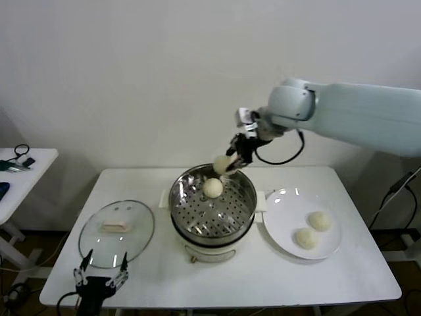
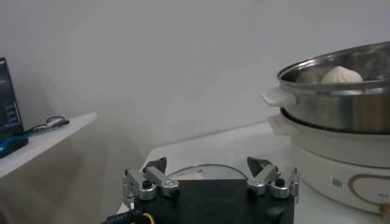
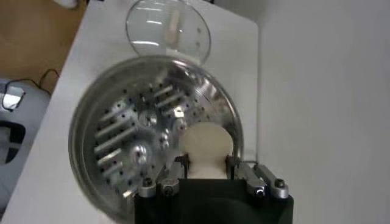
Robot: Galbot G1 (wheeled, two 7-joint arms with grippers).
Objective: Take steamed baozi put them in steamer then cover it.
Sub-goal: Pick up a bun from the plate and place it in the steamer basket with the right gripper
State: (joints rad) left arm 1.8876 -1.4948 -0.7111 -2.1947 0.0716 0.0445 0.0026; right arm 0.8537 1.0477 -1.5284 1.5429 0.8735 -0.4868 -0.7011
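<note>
The steel steamer (image 1: 197, 220) stands mid-table on its white pot base. One baozi (image 1: 212, 188) lies inside it near the far side; it also shows over the rim in the left wrist view (image 2: 341, 75). My right gripper (image 1: 231, 160) is shut on a second baozi (image 1: 222, 164) and holds it above the steamer's far rim. In the right wrist view this baozi (image 3: 206, 146) sits between the fingers over the perforated basket (image 3: 116, 140). Two more baozi (image 1: 320, 220) (image 1: 306, 237) lie on the white plate (image 1: 283, 214). The glass cover (image 1: 138, 230) lies flat left of the steamer. My left gripper (image 1: 100, 273) is open and empty near the table's front left edge.
A side table (image 1: 26, 172) with cables and small items stands to the left. The plate sits close against the steamer's right side. The cover lies just beyond my left gripper (image 2: 210, 176), and the pot base (image 2: 341, 158) stands beside it.
</note>
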